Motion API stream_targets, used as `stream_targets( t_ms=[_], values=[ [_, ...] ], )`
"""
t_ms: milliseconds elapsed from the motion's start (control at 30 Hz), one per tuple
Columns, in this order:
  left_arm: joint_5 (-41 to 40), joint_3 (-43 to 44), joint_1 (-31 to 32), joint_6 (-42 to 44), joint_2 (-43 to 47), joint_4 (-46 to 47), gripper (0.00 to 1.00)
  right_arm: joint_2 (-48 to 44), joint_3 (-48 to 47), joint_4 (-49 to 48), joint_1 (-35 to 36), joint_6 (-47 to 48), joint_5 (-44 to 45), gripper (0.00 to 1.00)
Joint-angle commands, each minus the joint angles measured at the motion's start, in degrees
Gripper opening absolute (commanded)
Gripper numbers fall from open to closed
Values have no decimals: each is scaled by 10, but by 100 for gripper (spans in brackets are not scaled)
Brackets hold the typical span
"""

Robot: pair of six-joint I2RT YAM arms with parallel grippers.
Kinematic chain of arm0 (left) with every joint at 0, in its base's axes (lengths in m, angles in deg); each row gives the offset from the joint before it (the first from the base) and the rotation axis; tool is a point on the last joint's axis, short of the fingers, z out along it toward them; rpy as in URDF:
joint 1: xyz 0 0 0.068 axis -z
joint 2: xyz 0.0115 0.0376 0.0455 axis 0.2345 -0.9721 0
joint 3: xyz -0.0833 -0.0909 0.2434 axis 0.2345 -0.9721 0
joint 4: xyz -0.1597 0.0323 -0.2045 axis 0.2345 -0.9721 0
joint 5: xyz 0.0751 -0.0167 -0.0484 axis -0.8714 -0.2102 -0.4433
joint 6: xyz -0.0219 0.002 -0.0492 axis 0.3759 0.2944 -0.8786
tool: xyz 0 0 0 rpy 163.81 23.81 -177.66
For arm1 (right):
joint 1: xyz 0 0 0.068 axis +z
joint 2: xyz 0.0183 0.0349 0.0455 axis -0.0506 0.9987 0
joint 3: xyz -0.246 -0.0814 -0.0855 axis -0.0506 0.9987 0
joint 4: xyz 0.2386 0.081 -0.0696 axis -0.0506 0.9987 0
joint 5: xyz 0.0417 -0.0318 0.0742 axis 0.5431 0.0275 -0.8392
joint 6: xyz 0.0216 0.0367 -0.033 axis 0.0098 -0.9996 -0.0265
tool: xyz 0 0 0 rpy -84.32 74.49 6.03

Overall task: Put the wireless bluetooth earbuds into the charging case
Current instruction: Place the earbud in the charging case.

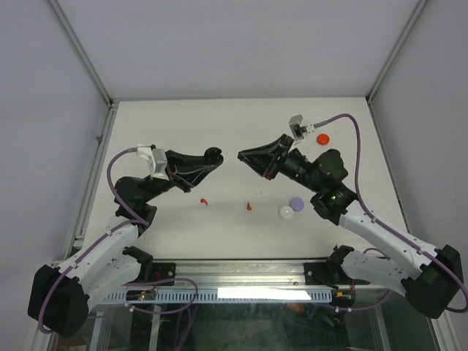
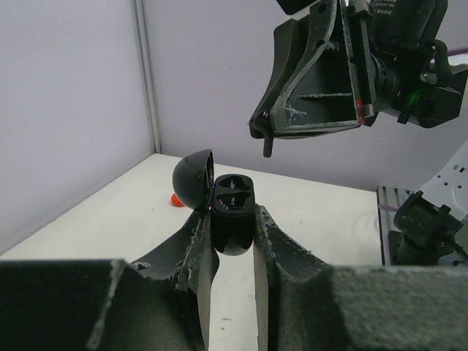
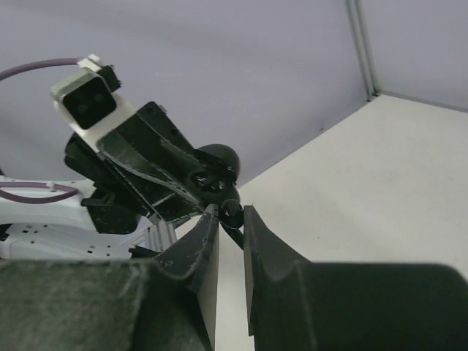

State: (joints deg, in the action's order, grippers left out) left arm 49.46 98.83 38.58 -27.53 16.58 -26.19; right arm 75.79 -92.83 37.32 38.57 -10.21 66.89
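Note:
My left gripper is shut on a black charging case with its lid swung open and the two sockets facing up. It holds the case above the table. My right gripper is shut on a black earbud, close to the case and just above and to the right of it. The earbud's stem hangs below the right fingertips in the left wrist view. Two red earbuds lie loose on the table below the grippers.
A lilac round case and a white round case sit on the table by the right arm. A red round case lies at the far right. White walls close the table at the back and sides.

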Motion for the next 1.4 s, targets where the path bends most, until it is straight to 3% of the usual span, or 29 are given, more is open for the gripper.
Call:
stream_targets(
  t_ms=[0,167,333,633,1067,1367],
  values=[
    [30,0,-6,12,-1,65,0,-17,-3,-112,14,-26,-37,10],
    [55,-5,-6,-12,-13,103,0,3,0,-173,35,-43,-51,10],
    [74,-3,-6,9,-13,83,0,37,-6,-215,51,-66,-62,10],
    [92,-20,-6,-14,-16,133,0,76,-12,-234,84,-63,-46,10],
    [92,-32,-6,-9,8,126,0,75,23,-242,94,-45,9,10],
    [90,-37,-6,-26,7,140,0,87,30,-259,97,-47,1,11]
  ],
)
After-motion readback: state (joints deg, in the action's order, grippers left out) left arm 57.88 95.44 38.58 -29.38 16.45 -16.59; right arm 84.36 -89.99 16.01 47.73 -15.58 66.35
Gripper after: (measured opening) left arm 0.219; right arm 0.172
